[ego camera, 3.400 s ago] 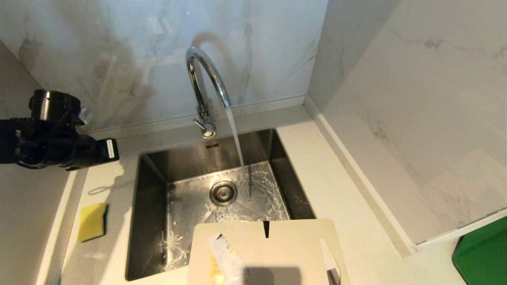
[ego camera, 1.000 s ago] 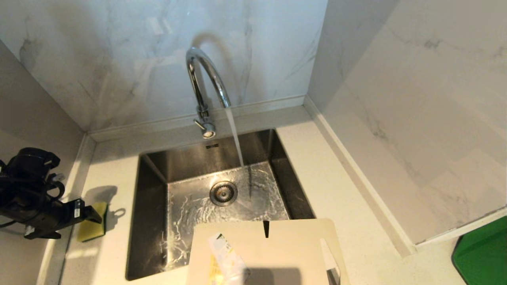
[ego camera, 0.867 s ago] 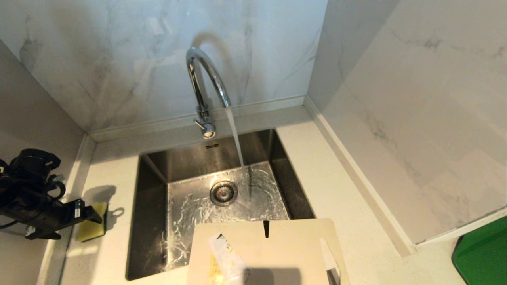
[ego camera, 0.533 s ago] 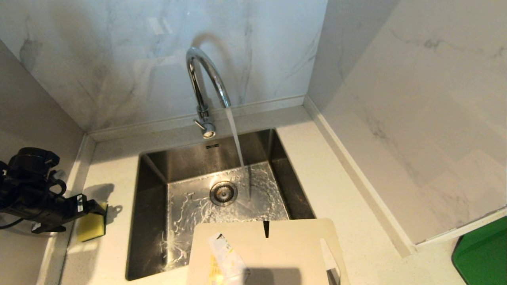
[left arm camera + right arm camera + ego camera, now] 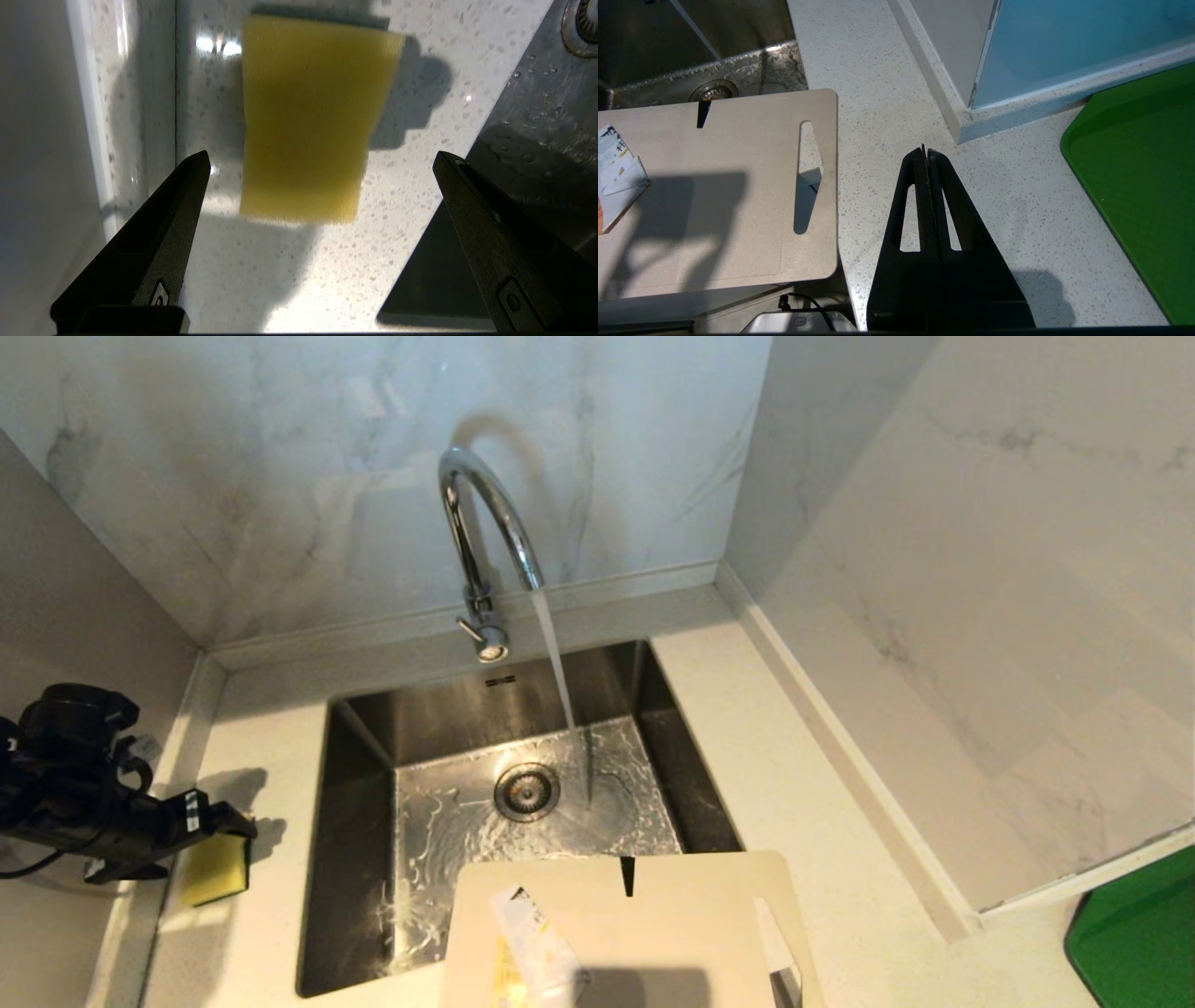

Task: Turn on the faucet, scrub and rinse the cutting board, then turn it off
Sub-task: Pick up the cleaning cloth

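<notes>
Left gripper (image 5: pixel 320 156) fingers (image 5: pixel 187 186) spread wide above the sponge (image 5: pixel 313 116), cutting board (image 5: pixel 653 924) well apart across the sink (image 5: pixel 355 784).

So the sink (image 5: pixel 355 859) is the anchor here. The faucet (image 5: pixel 481 537) stands right behind it, pouring water into the basin. The cutting board (image 5: pixel 644 933) lies over the sink's near edge. A sponge (image 5: pixel 217 870) sits on the counter (image 5: pixel 803 784) left of the sink, with the left gripper (image 5: pixel 238 826) over it.
</notes>
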Robot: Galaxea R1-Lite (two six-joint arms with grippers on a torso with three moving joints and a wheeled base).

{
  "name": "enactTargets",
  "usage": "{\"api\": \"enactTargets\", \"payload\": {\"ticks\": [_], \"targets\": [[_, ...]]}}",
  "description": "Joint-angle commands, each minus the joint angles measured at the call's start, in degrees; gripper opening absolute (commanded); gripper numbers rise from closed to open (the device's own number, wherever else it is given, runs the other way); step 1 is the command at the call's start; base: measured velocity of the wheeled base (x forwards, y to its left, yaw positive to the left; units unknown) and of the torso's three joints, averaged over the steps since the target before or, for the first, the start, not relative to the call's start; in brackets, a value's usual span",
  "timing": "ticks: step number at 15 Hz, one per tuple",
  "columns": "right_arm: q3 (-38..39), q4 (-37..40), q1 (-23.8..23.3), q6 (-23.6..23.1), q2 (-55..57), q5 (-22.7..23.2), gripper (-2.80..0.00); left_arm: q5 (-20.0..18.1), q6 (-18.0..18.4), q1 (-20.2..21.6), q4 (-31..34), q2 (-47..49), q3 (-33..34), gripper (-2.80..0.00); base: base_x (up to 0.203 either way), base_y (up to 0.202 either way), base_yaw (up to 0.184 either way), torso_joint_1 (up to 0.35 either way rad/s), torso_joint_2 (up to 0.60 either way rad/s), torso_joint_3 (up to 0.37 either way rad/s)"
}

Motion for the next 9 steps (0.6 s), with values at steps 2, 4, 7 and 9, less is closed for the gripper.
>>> {"api": "enactTargets", "payload": {"ticks": [2, 4, 7, 9], "targets": [[0.09, -0.02, 0.00, 0.01, -0.09, 0.02, -2.80, -0.03, -0.10, 0.83, -1.72, 0.83, 0.20, 0.00, 0.000, 0.000, 0.000, 0.000, 0.00, 0.000], [0.09, -0.02, 0.00, 0.01, 0.00, 0.02, -2.80, -0.13, -0.10, 1.03, -2.13, 1.54, -0.01, 0.00, 0.000, 0.000, 0.000, 0.000, 0.00, 0.000], [0.09, -0.02, 0.00, 0.01, -0.09, 0.02, -2.80, -1.18, -0.21, 1.03, -4.92, 2.68, 0.41, 0.00, 0.000, 0.000, 0.000, 0.000, 0.00, 0.000], [0.09, -0.02, 0.00, 0.01, -0.06, 0.02, -2.80, -1.26, -0.44, 1.03, -5.81, 3.10, 0.43, 0.00, 0.000, 0.000, 0.000, 0.000, 0.00, 0.000]]}}
